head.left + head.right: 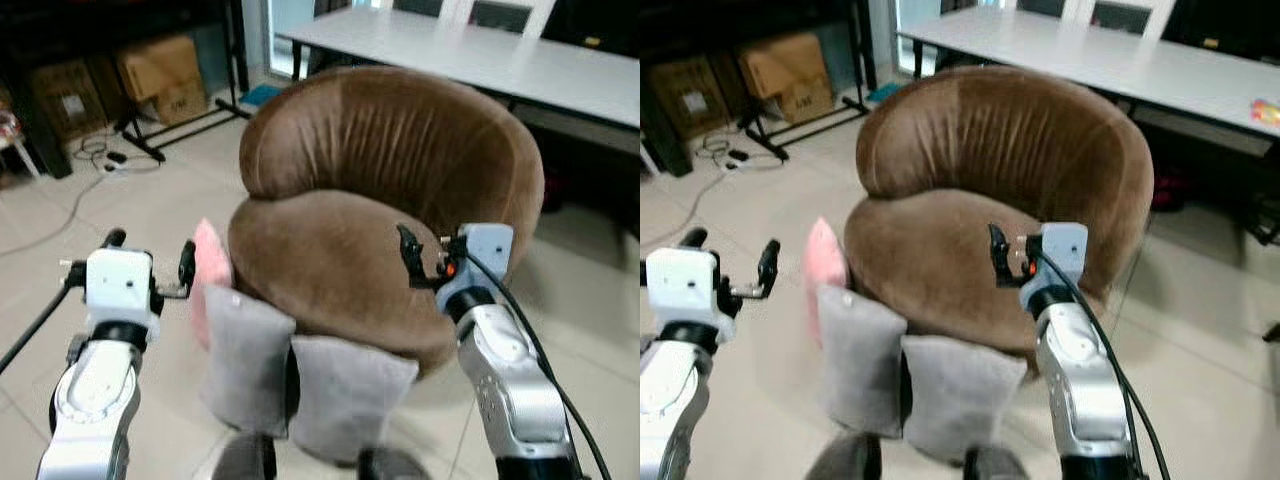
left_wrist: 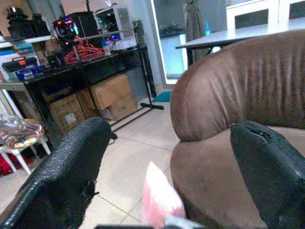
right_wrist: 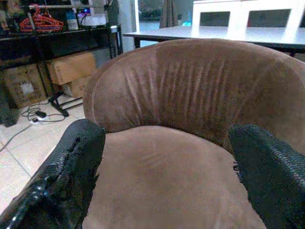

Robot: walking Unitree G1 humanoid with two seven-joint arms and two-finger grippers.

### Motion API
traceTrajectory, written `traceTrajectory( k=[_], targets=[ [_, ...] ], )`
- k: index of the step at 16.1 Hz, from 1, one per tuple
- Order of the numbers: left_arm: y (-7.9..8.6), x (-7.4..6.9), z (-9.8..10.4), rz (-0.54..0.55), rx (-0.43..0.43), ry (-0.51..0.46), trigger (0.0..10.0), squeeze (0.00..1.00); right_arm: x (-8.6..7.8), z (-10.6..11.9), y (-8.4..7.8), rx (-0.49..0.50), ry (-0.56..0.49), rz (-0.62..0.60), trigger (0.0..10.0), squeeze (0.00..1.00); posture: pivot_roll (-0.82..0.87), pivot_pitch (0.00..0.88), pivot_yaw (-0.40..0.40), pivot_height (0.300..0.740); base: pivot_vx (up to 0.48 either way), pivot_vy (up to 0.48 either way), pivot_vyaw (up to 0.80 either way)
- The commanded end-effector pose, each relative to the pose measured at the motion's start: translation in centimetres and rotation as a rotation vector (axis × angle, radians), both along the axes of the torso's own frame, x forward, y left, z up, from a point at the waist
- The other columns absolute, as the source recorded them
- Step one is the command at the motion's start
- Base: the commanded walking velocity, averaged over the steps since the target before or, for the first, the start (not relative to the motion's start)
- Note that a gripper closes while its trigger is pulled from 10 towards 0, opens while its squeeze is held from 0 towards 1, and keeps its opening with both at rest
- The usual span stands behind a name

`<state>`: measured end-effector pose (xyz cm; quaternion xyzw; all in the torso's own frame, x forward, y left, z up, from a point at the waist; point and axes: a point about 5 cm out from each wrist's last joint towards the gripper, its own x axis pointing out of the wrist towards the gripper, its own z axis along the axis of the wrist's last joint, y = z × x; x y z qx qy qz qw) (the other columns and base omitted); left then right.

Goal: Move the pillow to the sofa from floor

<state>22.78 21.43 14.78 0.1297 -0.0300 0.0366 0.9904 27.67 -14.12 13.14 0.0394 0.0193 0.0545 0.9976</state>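
Two grey pillows (image 1: 300,375) and a pink pillow (image 1: 207,275) lean against the brown sofa (image 1: 380,210); left gripper (image 1: 150,265) and right gripper (image 1: 425,258) jaws wide, empty.

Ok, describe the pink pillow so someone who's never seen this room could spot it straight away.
Find the big round brown sofa in the middle of the tiled floor. Two grey pillows lean against its front, and the pink pillow stands on the floor at the sofa's left side, just behind the left grey one. It is the only pink one, partly hidden.
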Motion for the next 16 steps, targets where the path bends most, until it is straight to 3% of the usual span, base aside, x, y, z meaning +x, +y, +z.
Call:
traceTrajectory(
  k=[1,7,16],
  targets=[
    [-0.08,-0.02,-0.21,0.007,-0.008,0.008,10.0,0.0,-0.05,0.15,-0.25,-0.011,-0.008,-0.011,10.0,0.0,-0.08,0.0,-0.025,0.596,0.0,0.0,0.0],
    [-0.09,-0.22,-0.33,-0.006,-0.024,0.004,10.0,0.0,0.05,0.12,-0.04,-0.027,-0.003,0.007,10.0,0.0,-0.07,0.0,-0.031,0.592,0.0,0.0,0.0],
    [0.02,-0.45,-0.55,-0.009,-0.03,0.019,10.0,0.0,0.27,-0.38,-0.14,-0.061,0.031,-0.002,10.0,0.0,-0.07,0.0,-0.039,0.592,0.301,0.0,0.0]
  ],
)
